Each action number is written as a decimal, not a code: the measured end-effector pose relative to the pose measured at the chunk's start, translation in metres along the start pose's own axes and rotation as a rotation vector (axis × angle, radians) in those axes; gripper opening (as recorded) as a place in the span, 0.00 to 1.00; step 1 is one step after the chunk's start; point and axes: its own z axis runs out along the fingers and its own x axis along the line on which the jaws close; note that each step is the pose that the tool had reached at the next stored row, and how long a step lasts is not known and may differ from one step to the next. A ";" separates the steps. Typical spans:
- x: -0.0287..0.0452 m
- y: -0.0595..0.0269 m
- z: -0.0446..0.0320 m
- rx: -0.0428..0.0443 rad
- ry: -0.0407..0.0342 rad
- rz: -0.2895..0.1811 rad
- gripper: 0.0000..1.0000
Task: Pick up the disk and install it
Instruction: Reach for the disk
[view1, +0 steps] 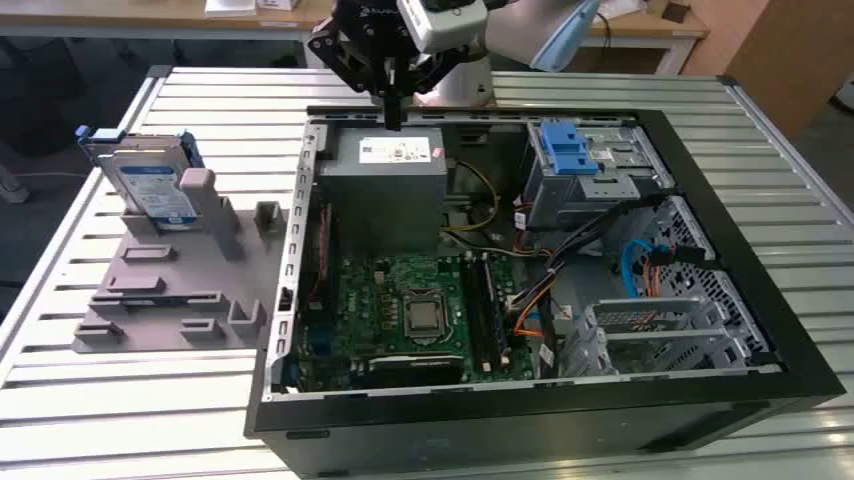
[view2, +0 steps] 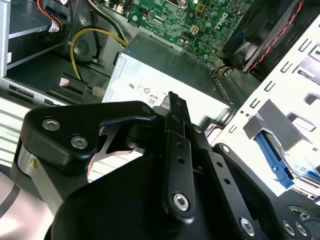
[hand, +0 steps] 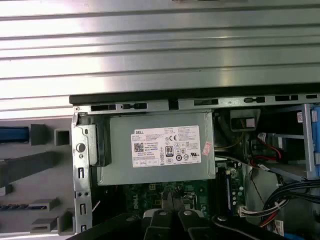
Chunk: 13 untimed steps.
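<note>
gripper (view1: 394, 118) over the grey power supply (view1: 387, 170) inside the open computer case (view1: 534, 430), jaws closed and empty, disk (view1: 144, 185) standing upright in a grey rack (view1: 147, 300) near the table (view1: 120, 410) edge at the exterior view's left

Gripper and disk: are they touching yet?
Apart. In the exterior view the gripper hangs above the grey metal box inside the case, while the disk stands in its holder, off to the exterior view's left.

Disk (view1: 144, 185) upright in holder (view1: 160, 300) on table (view1: 80, 420), exterior view's left of case (view1: 534, 425); gripper (view1: 394, 122) over power supply (view1: 387, 195).
</note>
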 end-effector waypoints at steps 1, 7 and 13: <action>0.0000 0.0000 0.0000 0.0000 0.0000 0.000 0.11; 0.0007 0.0000 -0.0001 0.0001 0.0000 0.000 0.11; 0.0021 -0.0002 0.0002 0.0000 0.0005 0.000 0.11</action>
